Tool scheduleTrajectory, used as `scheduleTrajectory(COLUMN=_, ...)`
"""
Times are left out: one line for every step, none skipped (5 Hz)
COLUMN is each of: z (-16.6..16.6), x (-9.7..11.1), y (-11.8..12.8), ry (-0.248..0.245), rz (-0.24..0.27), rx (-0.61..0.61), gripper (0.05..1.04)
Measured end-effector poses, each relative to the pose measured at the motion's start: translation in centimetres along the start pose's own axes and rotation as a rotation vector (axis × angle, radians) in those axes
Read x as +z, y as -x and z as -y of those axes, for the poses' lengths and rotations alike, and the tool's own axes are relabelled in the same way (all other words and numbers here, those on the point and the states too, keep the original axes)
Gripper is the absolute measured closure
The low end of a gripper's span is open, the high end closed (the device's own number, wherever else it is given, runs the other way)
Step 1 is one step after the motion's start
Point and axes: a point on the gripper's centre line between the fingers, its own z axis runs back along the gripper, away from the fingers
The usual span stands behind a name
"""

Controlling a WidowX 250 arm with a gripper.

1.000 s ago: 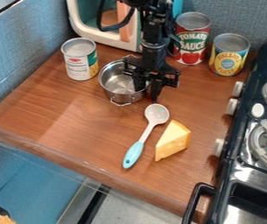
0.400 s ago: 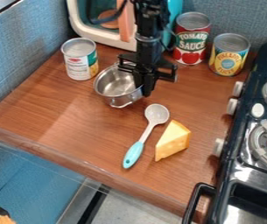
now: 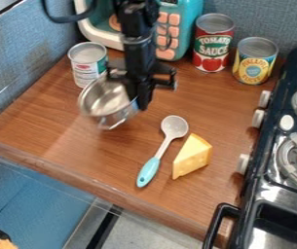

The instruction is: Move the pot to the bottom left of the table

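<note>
Silver pot point(image 3: 105, 101), yellow cheese wedge point(image 3: 193, 156), brown table point(image 3: 66, 141)

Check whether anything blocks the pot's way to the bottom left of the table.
Nothing visible does. In the view, the spoon and cheese wedge lie right of the pot, and the white-labelled can stands behind it.

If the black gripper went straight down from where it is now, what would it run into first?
The wooden table, most likely: the gripper points down at it. The pot it holds by the rim would probably touch first, though the height is hard to judge.
</note>
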Motion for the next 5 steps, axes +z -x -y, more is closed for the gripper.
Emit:
scheduleTrajectory(z=-2.1, x=-0.8, y=2.9, ry=-0.021, rz=-0.025, rx=0.036, gripper=1.01)
scheduleTrajectory(z=-3.7, x=-1.9, y=4.5, ry=-0.058, rz=-0.048, rx=0.052, gripper=1.01)
scheduleTrajectory(z=-5.3, x=-2.3, y=4.6, ry=-0.094, rz=-0.044, rx=0.071, gripper=1.01)
scheduleTrajectory(z=-5.9, x=-3.3, y=4.9, ry=-0.113, rz=-0.075, rx=0.068, gripper=0.983)
scheduleTrajectory(z=-6.1, x=-3.7, y=5.0, ry=-0.105, rz=-0.085, rx=0.072, gripper=0.801)
